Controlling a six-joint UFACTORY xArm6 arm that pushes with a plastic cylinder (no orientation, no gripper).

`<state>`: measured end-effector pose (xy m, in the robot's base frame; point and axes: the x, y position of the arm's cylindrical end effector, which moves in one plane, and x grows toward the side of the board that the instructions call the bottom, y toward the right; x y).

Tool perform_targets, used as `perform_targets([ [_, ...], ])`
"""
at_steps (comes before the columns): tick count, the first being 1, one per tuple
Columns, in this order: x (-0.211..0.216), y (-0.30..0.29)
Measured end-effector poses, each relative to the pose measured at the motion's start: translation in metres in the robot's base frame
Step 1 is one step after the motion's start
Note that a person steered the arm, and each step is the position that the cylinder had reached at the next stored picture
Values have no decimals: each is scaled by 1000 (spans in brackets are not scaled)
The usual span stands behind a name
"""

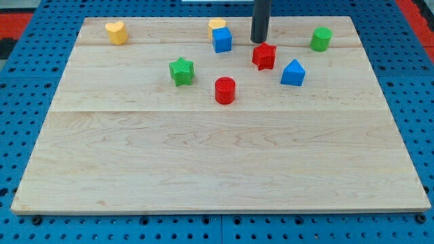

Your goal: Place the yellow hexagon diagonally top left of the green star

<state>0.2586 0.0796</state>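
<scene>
Camera view: yellow hexagon (217, 25) sits at two o'clock of green star (181, 70), unmoved; my tip (260, 42), a jawless tool holding nothing, waits beside red star (264, 55).

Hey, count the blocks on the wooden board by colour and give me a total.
Yellow: 2, heart and a block behind the blue cube
Blue: 2, cube and
Red: 2, star and cylinder
Green: 2, star and
Total: 8
</scene>
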Motion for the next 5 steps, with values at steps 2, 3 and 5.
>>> perform_targets([
  [2, -25, 2],
  [3, -44, 10],
  [5, -42, -2],
])
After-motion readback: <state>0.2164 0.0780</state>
